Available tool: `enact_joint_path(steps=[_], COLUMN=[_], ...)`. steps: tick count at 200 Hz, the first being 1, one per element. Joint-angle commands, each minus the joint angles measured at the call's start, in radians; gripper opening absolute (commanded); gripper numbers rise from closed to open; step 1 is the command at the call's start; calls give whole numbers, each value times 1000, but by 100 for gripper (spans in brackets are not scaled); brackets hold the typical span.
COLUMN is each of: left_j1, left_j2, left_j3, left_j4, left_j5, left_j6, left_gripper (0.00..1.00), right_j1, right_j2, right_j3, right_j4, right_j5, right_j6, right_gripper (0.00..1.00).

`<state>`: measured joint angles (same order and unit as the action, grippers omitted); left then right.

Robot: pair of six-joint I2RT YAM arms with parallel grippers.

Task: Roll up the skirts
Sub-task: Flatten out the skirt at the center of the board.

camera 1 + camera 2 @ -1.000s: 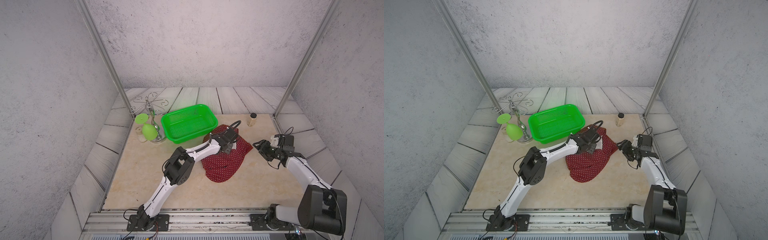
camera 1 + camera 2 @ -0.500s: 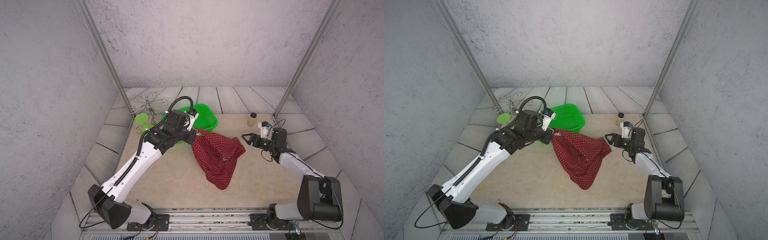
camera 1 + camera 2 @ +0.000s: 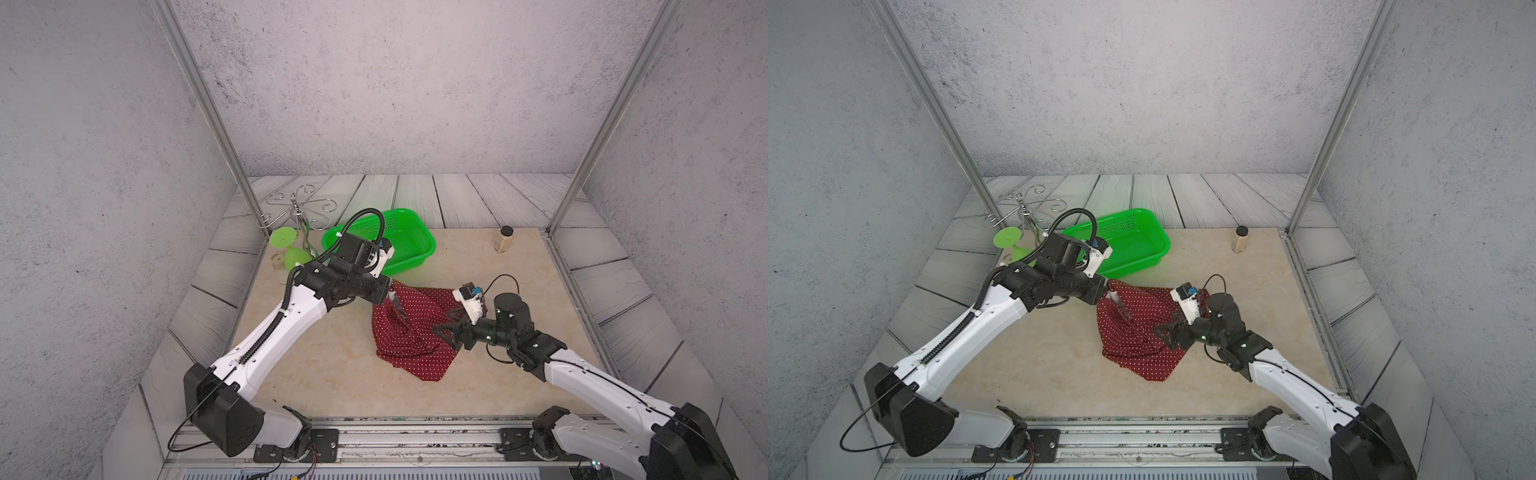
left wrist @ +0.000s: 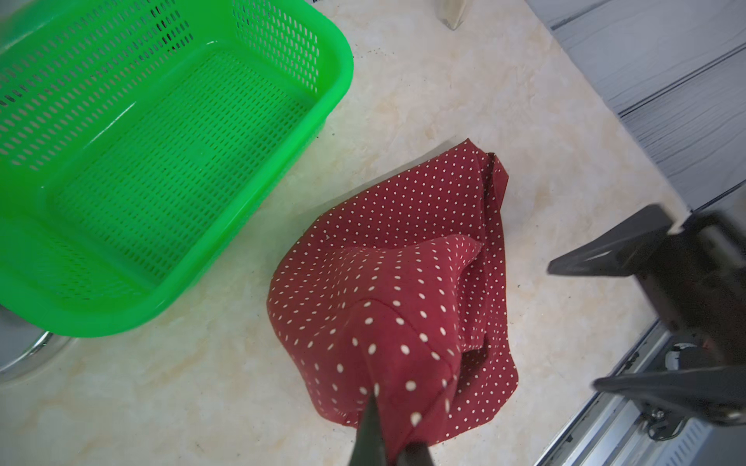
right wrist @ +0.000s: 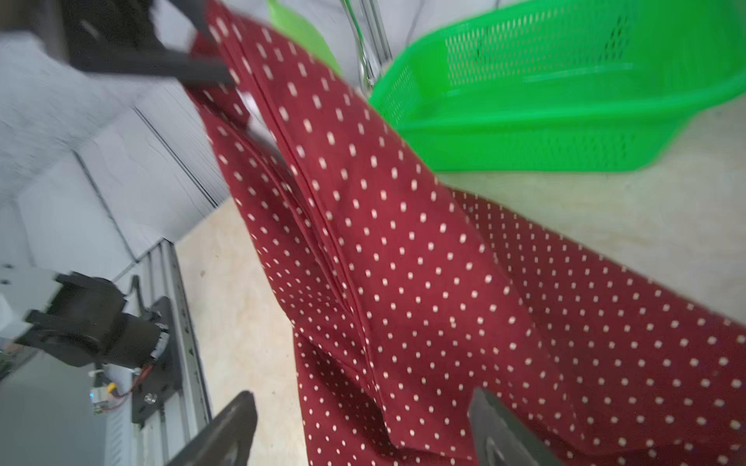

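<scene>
The dark red, white-dotted skirt (image 3: 409,338) (image 3: 1133,332) hangs in a crumpled drape from one raised corner, and its lower part rests on the beige mat. My left gripper (image 3: 392,297) (image 3: 1112,293) (image 4: 393,427) is shut on that corner, just in front of the green basket (image 3: 419,249). My right gripper (image 3: 446,324) (image 3: 1166,328) (image 5: 359,407) stands open at the skirt's right side. Its fingers straddle a fold of the cloth (image 5: 403,262) without pinching it. In the left wrist view the right gripper (image 4: 581,322) shows wide open beside the skirt (image 4: 387,290).
The empty basket (image 3: 1158,245) (image 4: 339,80) (image 5: 524,133) stands behind the skirt. A green wine glass (image 3: 291,253) and a metal rack (image 3: 297,208) stand at the back left, and a small black-lidded jar (image 3: 504,240) at the back right. The rail (image 3: 374,432) runs along the front.
My left arm drew back to the left and lifted the skirt's corner with it. My right gripper moved left onto the skirt's right side and opened wider.
</scene>
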<state>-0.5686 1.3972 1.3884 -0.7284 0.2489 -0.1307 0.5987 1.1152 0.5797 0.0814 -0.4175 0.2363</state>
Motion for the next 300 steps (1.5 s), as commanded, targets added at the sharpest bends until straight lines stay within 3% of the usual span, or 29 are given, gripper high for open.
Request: enact_joint_path(steps=[1, 18, 34, 79, 99, 135, 170, 182, 195, 205, 215, 224, 239, 269, 300], left_j1=[19, 22, 27, 34, 42, 47, 49, 49, 49, 49, 49, 51, 51, 50, 41], left_j2=[-11, -14, -25, -49, -58, -60, -69, -73, -80, -87, -96, -101, -109, -112, -88], left_j3=[9, 12, 13, 38, 38, 46, 45, 44, 44, 41, 40, 40, 51, 122, 240], left_j4=[31, 32, 33, 11, 13, 21, 26, 21, 12, 4, -3, -8, -26, -45, 57], left_j5=[57, 66, 79, 96, 99, 118, 148, 154, 154, 148, 143, 135, 102, 55, 246], left_j6=[-55, -70, -78, -84, -89, -98, -110, -112, -110, -107, -103, -97, -78, -41, -58], left_gripper=[0, 0, 0, 0, 0, 0, 0, 0, 0, 0, 0, 0, 0, 0, 0], right_j1=[92, 101, 113, 169, 196, 281, 297, 310, 308, 304, 302, 303, 304, 292, 178], right_j2=[117, 166, 233, 441, 438, 283, 397, 432, 459, 459, 447, 426, 340, -7, -163], right_j3=[54, 48, 40, 158, 153, 54, 109, 157, 211, 218, 210, 205, 215, 273, 514], right_j4=[-160, -188, -67, -12, -19, 34, 52, -9, -100, -123, -114, -115, -189, -394, -485], right_j5=[351, 473, 411, 461, 470, 423, 433, 534, 686, 740, 748, 741, 769, 979, 993], right_j6=[34, 93, 89, 143, 155, 143, 163, 166, 202, 202, 196, 176, 123, -114, -377], right_gripper=[95, 95, 91, 83, 82, 89, 88, 85, 77, 64, 47, 25, 4, 0, 0])
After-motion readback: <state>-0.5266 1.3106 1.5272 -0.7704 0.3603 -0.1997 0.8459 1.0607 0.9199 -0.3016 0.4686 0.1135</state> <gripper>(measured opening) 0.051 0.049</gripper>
